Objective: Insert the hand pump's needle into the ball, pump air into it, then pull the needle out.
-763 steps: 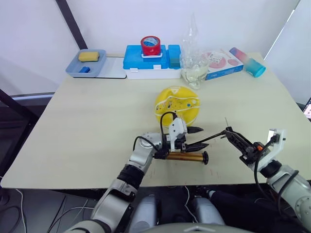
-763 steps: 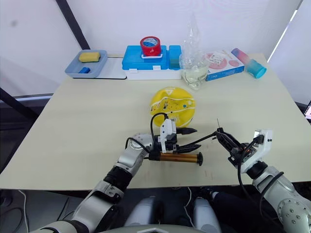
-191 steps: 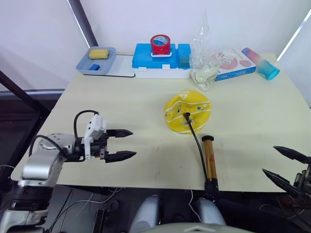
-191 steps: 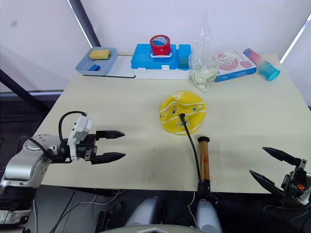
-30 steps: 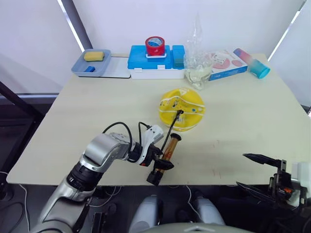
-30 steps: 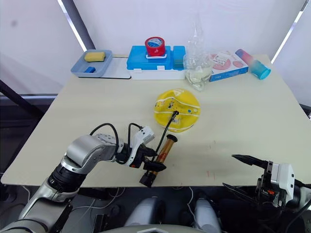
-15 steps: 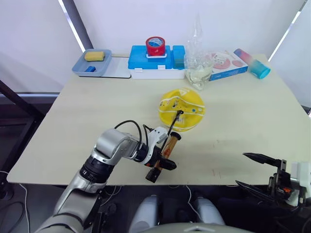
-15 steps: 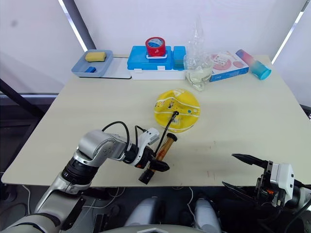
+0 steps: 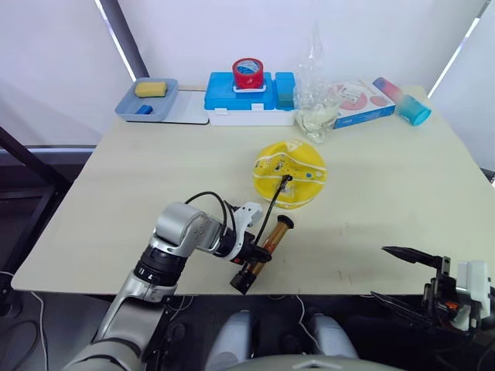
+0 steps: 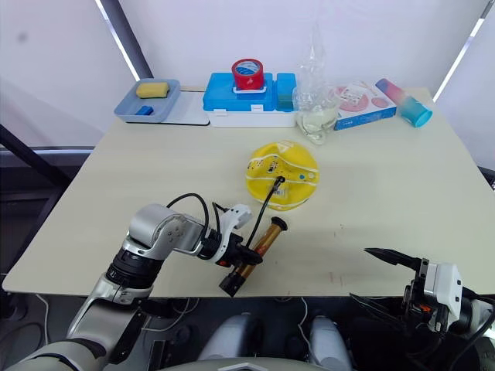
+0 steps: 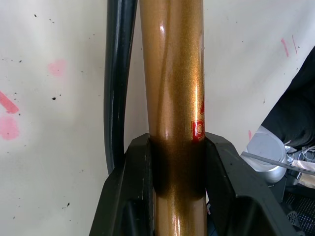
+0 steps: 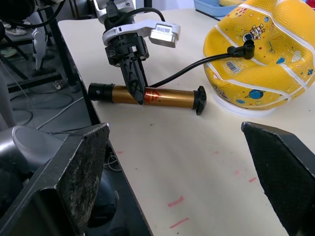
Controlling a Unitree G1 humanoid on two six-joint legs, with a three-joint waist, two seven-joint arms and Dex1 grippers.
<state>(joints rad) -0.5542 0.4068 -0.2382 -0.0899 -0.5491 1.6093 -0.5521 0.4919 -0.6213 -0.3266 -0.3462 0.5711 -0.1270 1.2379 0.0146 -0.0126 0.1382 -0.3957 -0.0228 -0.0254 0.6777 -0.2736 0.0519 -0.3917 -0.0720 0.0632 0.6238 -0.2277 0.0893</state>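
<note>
The yellow ball point(image 9: 291, 173) sags flattened at mid-table. The needle's black fitting point(image 9: 287, 179) sits at the ball's top, and the pin itself is hidden. A black hose point(image 9: 271, 212) runs from it to the bronze hand pump point(image 9: 267, 249), which lies slantwise with its black handle end at the table's front edge. My left gripper point(image 9: 257, 259) is shut on the pump's barrel. In the left wrist view both black fingers point(image 11: 135, 172) press the barrel point(image 11: 172, 73). My right gripper point(image 9: 379, 271) hangs open above the table's front right edge, holding nothing.
Along the back edge stand a grey tray point(image 9: 128, 110) with a yellow sponge, a blue box point(image 9: 247, 97) with a red tape roll on it, a clear plastic bag point(image 9: 315, 93), a pink-white box point(image 9: 360, 99) and a lying tumbler point(image 9: 398, 99).
My left gripper's fingers have closed onto the pump's barrel. The pump's far end has swung a little to the right. The right gripper has dipped slightly.
</note>
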